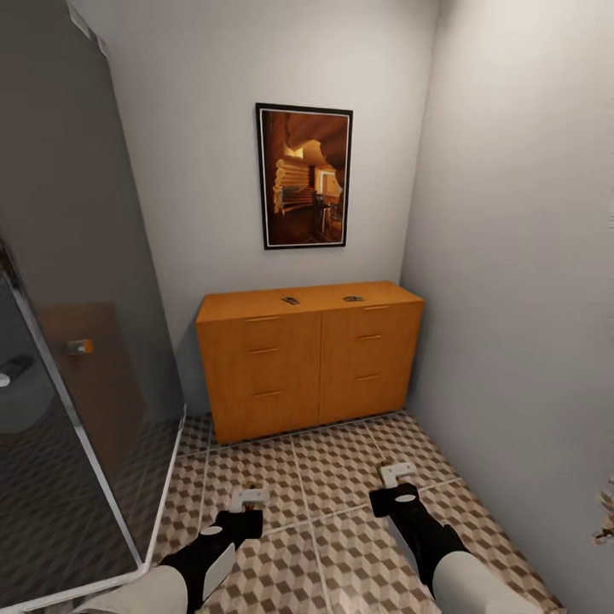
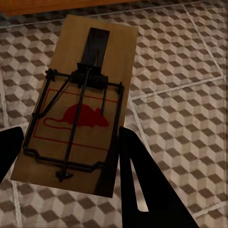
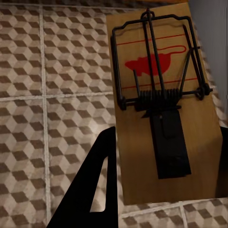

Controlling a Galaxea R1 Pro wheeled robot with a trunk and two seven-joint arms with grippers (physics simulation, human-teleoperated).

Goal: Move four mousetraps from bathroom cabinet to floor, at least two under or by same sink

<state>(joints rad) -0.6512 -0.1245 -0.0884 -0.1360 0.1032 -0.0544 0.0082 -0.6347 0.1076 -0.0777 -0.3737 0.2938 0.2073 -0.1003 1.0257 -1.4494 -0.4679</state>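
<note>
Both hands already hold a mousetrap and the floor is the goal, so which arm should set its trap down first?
Either; no clear edge. The left hand and right hand each grip a mousetrap low over the bathroom floor.

You have no readable words, brand names or numbers anywhere in these views. The only signs are printed marks — a red mouse silhouette inside a thin red outline on the mousetrap (image 2: 76, 104) in your left gripper (image 2: 66, 156), and the same red mouse on the mousetrap (image 3: 164, 95) in your right gripper (image 3: 166, 156).
</note>
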